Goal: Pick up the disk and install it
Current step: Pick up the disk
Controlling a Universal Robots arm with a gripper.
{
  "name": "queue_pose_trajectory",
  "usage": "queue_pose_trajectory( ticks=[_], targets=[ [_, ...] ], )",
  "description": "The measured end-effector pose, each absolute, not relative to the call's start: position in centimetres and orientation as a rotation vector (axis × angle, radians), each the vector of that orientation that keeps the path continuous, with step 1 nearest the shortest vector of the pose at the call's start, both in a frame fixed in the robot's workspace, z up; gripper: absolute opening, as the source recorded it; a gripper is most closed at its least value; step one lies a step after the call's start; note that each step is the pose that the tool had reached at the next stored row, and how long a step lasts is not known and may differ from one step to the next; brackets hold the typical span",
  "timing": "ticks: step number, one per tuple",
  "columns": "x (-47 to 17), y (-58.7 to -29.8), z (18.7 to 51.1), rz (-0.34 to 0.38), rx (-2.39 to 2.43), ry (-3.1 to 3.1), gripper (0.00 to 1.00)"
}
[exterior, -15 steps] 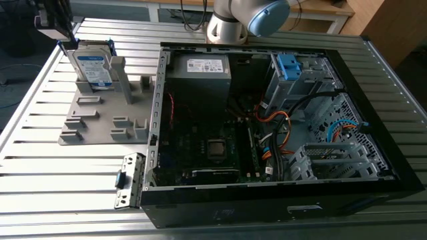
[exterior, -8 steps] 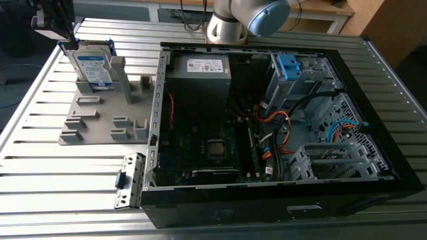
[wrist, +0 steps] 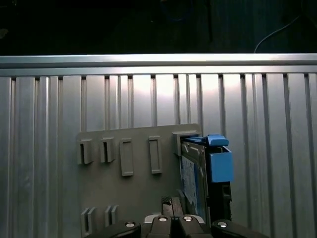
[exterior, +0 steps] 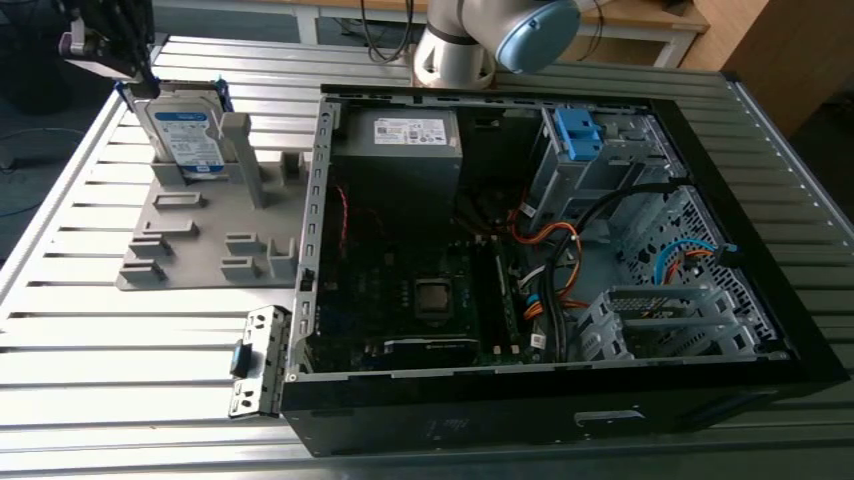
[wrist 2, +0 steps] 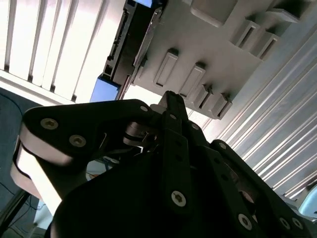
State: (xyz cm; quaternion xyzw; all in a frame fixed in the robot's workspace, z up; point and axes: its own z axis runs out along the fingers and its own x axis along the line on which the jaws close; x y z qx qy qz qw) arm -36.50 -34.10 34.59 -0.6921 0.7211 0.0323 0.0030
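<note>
The disk (exterior: 186, 135) stands on edge in a slot of the grey holder plate (exterior: 200, 235), at the exterior view's upper left. It is silver with a white-and-blue label and a bright blue caddy. My gripper (exterior: 131, 72) hangs just above its top edge, apart from it. In the first wrist view the disk (wrist: 194, 178) and its blue caddy tab (wrist: 220, 165) lie beside my gripper (wrist: 172, 202), whose fingers are shut with nothing between them. In the second wrist view my gripper (wrist 2: 170, 98) points toward the holder plate (wrist 2: 213, 39) and the disk's dark edge (wrist 2: 130, 42).
An open black computer case (exterior: 694, 390) fills the exterior view's right, with a grey power supply (exterior: 400, 150), orange and blue cables and a drive cage holding a blue bracket (exterior: 577, 132). The arm's base (exterior: 461, 45) stands behind it. A ribbed metal table (exterior: 80, 330) carries everything.
</note>
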Motion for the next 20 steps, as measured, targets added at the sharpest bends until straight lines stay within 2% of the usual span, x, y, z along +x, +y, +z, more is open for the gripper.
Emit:
queue_pose_trajectory(
  ticks=[14,15,16,19,20],
  targets=[
    [-36.51,-34.10,34.56,0.082,-2.148,2.298,0.11],
    [-36.51,-34.10,34.56,0.082,-2.148,2.298,0.17],
    [-36.51,-34.10,34.56,0.082,-2.148,2.299,0.17],
    [-36.51,-34.10,34.56,0.082,-2.147,2.299,0.35],
    [-36.51,-34.10,34.56,0.082,-2.147,2.299,0.35]
  ],
)
